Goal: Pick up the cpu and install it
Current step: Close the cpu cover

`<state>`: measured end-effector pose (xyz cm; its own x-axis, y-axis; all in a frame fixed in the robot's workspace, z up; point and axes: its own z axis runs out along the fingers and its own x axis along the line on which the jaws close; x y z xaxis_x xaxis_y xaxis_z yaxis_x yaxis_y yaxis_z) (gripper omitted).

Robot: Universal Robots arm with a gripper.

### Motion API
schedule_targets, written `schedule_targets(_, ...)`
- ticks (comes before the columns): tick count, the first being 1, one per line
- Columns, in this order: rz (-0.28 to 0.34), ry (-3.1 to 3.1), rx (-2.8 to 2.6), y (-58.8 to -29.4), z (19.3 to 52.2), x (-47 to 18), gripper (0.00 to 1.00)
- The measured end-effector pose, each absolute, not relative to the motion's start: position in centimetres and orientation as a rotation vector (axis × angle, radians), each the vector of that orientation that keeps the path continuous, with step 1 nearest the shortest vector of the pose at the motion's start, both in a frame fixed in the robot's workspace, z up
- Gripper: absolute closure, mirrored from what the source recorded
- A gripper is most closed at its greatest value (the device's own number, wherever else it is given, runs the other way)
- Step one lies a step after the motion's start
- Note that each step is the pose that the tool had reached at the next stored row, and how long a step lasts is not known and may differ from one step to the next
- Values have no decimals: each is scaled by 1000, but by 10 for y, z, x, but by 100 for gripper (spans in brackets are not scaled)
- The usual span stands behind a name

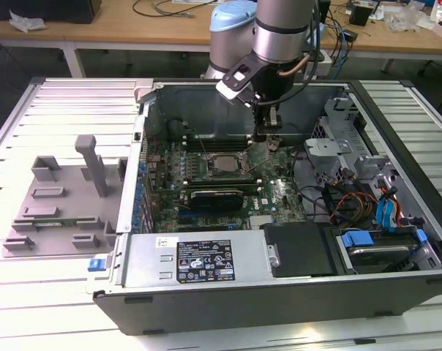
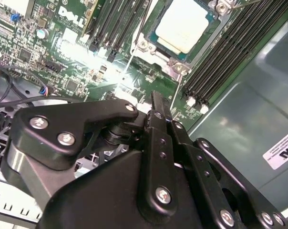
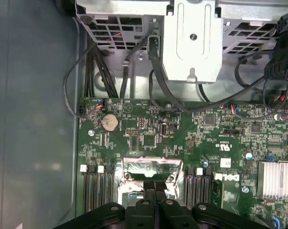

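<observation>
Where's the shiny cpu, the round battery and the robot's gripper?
cpu (image 2: 184, 24): second wrist view, middle of its silver top.
round battery (image 3: 109, 122): first wrist view, centre of its face.
gripper (image 3: 155, 183): first wrist view, between its fingertips.

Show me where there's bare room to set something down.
The slatted table is bare in front of the grey plastic tray and along the computer case's side at the exterior view's right. Inside the case it's crowded: motherboard, cables, end effector.

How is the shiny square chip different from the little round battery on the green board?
The chip is square; the battery is round. The chip sits in a metal frame between black slots; the battery sits near a corner of the board. Both are silvery and flat.
</observation>
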<state>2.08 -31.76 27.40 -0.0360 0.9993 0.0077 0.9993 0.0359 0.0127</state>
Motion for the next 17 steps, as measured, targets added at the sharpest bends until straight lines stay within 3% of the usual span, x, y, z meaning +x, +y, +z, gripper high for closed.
schedule_targets(17, 18, 2261, 2181, -318, 271, 58, 89)
